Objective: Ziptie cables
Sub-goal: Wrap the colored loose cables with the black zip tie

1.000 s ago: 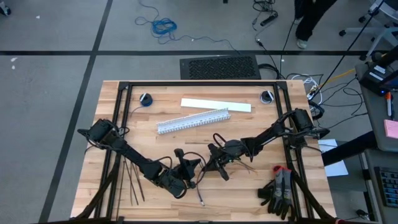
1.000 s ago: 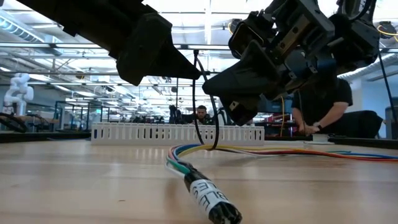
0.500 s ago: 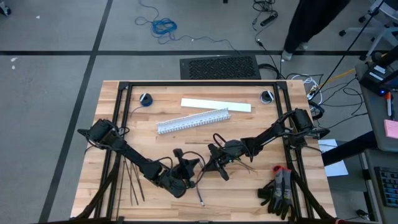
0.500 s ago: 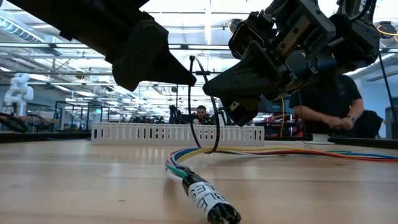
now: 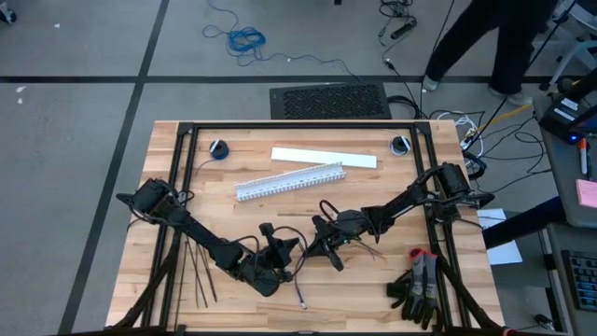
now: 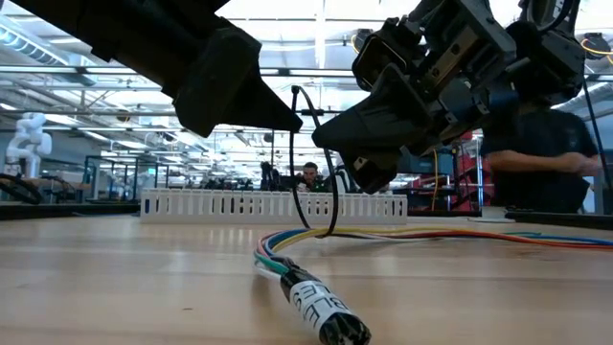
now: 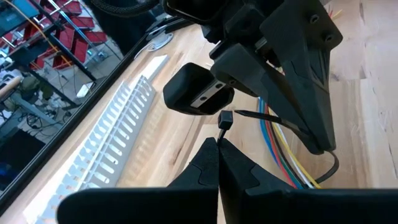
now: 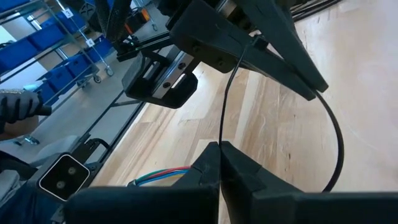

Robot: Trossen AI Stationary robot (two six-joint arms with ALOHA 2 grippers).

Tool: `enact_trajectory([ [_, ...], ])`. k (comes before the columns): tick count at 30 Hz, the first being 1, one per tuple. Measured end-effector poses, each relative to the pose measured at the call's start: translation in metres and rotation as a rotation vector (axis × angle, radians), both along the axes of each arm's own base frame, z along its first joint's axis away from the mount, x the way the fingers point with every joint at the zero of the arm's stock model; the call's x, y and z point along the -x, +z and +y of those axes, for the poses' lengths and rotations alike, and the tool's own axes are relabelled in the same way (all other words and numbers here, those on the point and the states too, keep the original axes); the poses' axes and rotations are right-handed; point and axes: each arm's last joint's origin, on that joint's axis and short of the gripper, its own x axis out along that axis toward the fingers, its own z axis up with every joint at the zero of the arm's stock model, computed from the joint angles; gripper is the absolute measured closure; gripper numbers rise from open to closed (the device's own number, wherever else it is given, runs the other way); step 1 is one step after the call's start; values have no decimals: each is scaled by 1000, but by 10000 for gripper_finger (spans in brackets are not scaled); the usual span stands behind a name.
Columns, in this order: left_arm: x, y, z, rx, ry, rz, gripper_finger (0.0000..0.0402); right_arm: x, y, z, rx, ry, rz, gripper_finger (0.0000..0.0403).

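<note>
Both arms meet over the bench's (image 5: 187, 159) near middle so a ziptie (image 6: 321, 163) can loop the cables (image 6: 460, 233): left gripper (image 7: 219, 149) and right gripper (image 8: 220, 150) each clamp an end, apparently. The cables lie flat, dark tip (image 6: 330, 321) toward the front edge.

A robotics lab or workshop, probably: concrete floor (image 5: 75, 140) strewn with cords, a white robot arm (image 6: 24, 139) and distant workbenches under strip lights, blue storage bins (image 8: 50, 56) on wheeled racks
</note>
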Motion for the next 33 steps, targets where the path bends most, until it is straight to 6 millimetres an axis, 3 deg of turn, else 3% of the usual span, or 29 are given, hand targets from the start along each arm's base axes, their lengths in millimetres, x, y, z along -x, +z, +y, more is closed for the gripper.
enact_trajectory([
  [27,-1,1,-1,11,-5,-11,402,-3,2,-10,-1,-32,-22,403],
  [33,-3,-7,-2,8,-9,1,402,-4,2,-14,-9,-44,-24,403],
])
